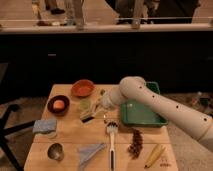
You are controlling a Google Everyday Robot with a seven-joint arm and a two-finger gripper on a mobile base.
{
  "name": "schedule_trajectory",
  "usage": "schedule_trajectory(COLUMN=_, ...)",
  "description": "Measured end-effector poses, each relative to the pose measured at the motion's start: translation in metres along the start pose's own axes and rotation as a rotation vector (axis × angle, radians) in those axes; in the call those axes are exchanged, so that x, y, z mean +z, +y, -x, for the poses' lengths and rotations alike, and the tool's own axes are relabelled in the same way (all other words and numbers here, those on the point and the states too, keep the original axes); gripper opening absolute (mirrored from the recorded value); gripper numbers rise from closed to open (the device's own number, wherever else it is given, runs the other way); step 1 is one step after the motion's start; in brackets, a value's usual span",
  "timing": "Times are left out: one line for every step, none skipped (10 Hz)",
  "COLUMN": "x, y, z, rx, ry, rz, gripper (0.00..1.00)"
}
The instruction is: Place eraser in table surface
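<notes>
Presently, gripper (96, 111) hovered at 3 o'clock of the dark bowl (58, 105), jaws clenched on the small black-and-grey oblong eraser (88, 115), above the tan wooden plank surface (67, 135).

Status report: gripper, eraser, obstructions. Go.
Gripper shut, well above table surface, below the orange bowl. Eraser at its fingertips, well above the wood. Brush lies close by, to the right.

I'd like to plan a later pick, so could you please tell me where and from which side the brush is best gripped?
Grip the brush on its light handle, a little behind the dark bristle head, coming straight down from above. It lies flat on the table surface with the handle pointing toward the near edge, so jaws should straddle the narrow handle crosswise. The gripper sits left of the green tray, shut on the eraser.
</notes>
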Motion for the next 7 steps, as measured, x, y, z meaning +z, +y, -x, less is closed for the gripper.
schedule_trajectory(x=0.006, y=0.004, z=-0.005, rx=0.001, ry=0.002, rz=0.009, gripper=0.00)
schedule_trajectory(x=0.014, y=0.010, z=-0.010, rx=-0.003, ry=0.005, rz=0.020, gripper=0.00)
schedule_trajectory(x=0.018, y=0.013, z=-0.011, rx=-0.009, ry=0.002, rz=0.023, gripper=0.00)
schedule_trajectory(x=0.022, y=0.016, z=-0.014, rx=-0.009, ry=-0.011, rz=0.021, gripper=0.00)
schedule_trajectory(x=0.029, y=0.021, z=-0.017, rx=-0.006, ry=-0.028, rz=0.024, gripper=0.00)
schedule_trajectory(x=0.036, y=0.026, z=-0.017, rx=-0.008, ry=-0.042, rz=0.034, gripper=0.00)
schedule_trajectory(x=0.042, y=0.030, z=-0.014, rx=-0.013, ry=-0.052, rz=0.042, gripper=0.00)
